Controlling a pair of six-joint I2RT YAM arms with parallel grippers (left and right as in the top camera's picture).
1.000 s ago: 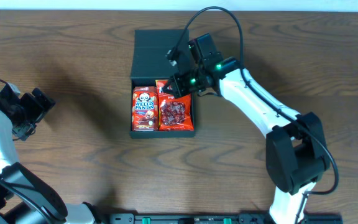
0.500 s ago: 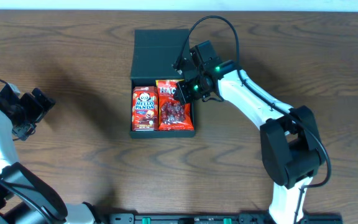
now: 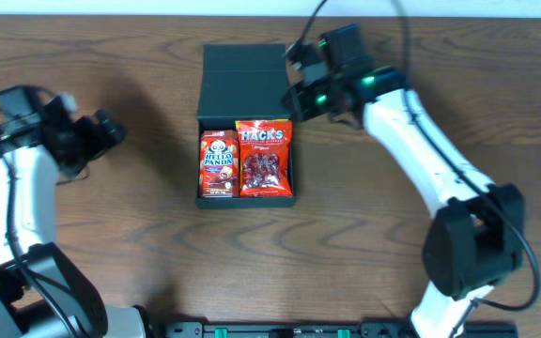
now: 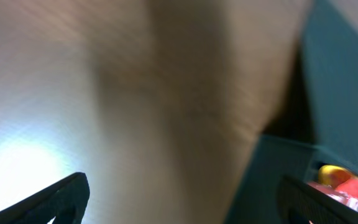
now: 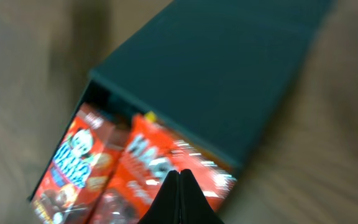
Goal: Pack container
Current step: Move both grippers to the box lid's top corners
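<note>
Right gripper [image 3: 294,88] — beside container [image 3: 242,70] edge

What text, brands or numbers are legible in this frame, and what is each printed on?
"HELLO PANDA": on the red snack box, in the left half of the container.
"HACKS": on the red candy bag beside it.
Smaller print on both packets: too small to read.
Left wrist view: too blurred to read anything. Right wrist view: blurred, but both names partly legible.

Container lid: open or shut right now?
Open. The lid of the container is swung back behind the tray, leaving the Hello Panda box and Hacks packet uncovered inside.
</note>
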